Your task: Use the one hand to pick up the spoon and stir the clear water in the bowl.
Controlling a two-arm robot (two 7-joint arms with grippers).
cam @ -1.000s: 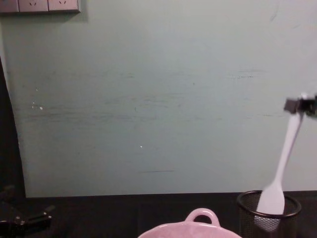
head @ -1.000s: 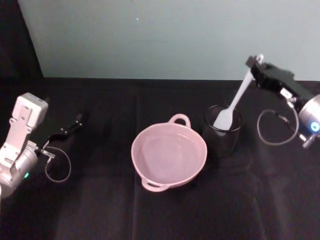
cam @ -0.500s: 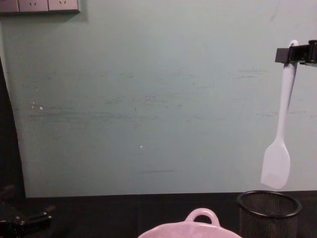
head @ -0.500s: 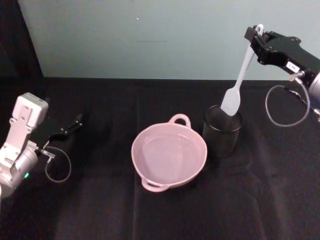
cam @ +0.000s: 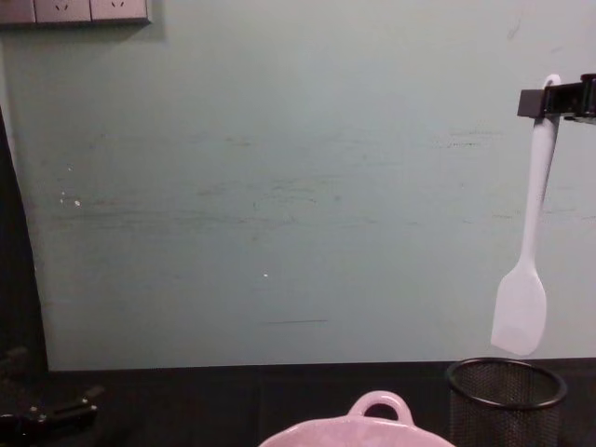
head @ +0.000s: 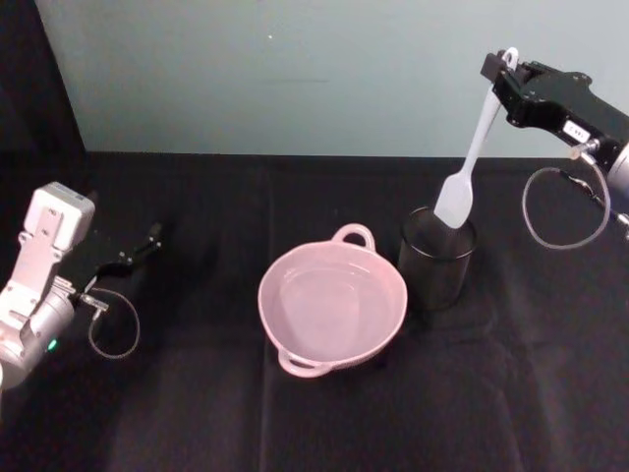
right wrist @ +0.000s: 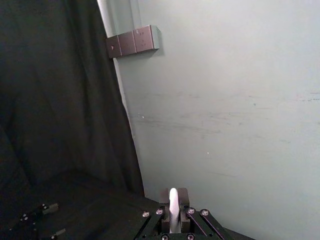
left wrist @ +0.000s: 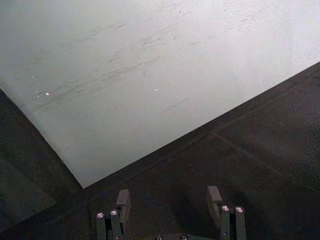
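Right pincer (head: pixel 501 75) gripping spoon (head: pixel 472 147) above mesh cup (head: pixel 437 264), water (head: pixel 329 305) in pink bowl (head: pixel 264 287), left pincer (head: pixel 147 242) parked open

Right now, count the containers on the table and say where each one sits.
2. The pink bowl sits in the middle; the black mesh cup stands just right of it, below the white spoon held by the right hand.

We see the right gripper (head: pixel 498 79) up high, clamped on the white spoon (head: pixel 470 157) near its handle hole. The spoon hangs scoop down, just above the mesh cup (head: pixel 437 264). Beside the cup the pink bowl (head: pixel 275 280) sits upright with water inside.
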